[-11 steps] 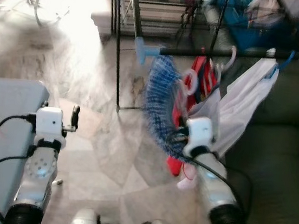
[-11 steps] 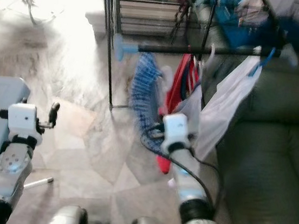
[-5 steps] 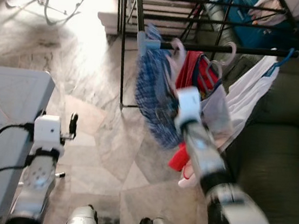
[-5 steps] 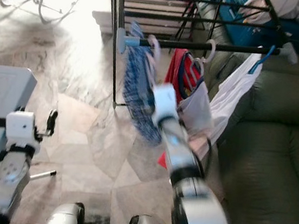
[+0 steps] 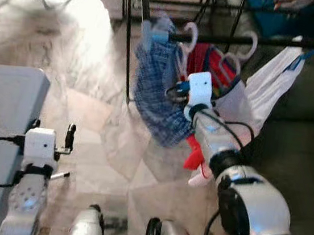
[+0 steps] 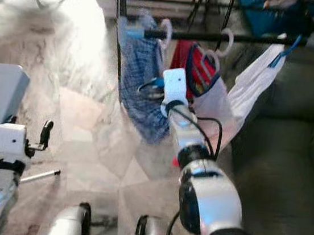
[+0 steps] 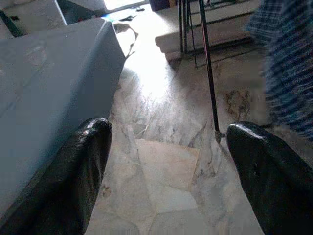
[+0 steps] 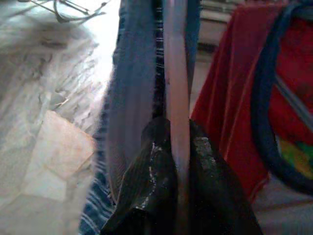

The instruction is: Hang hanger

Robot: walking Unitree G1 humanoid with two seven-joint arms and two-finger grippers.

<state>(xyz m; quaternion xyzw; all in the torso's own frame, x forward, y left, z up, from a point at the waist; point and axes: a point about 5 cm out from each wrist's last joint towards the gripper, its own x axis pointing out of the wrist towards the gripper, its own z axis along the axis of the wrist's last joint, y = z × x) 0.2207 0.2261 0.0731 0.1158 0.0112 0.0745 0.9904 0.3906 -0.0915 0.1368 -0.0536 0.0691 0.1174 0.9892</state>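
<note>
Fingers of the right claw [image 8: 177, 161] are pinched shut on the pale pink hanger [image 8: 176, 88], which runs straight up between the two black pads in the right wrist view. That arm reaches forward and up to the black clothes rail [image 5: 241, 42], and the hanger's hook [image 5: 189, 34] sits at the rail, near its light blue end cap [image 5: 155, 37]; the blur makes it hard to say whether the hook rests fully over the bar. From the hanger hangs a blue checked shirt [image 5: 157, 94], draping down toward the marble floor [image 5: 93, 75]. Just beside it on the same rail hangs a red garment [image 5: 209, 66] with dark blue trim, then a white garment [image 5: 269, 91] on a blue hanger [image 5: 310, 49] farther along. A dark green sofa [image 5: 297, 146] stands under and behind that end of the rail. The left claw [image 7: 166, 166] is held low over the floor, well apart from the rack, its two fingers spread wide with nothing between them, next to a grey table [image 5: 4, 99]. A pen-like object [image 6: 39, 177] lies on the floor near the left arm.
</note>
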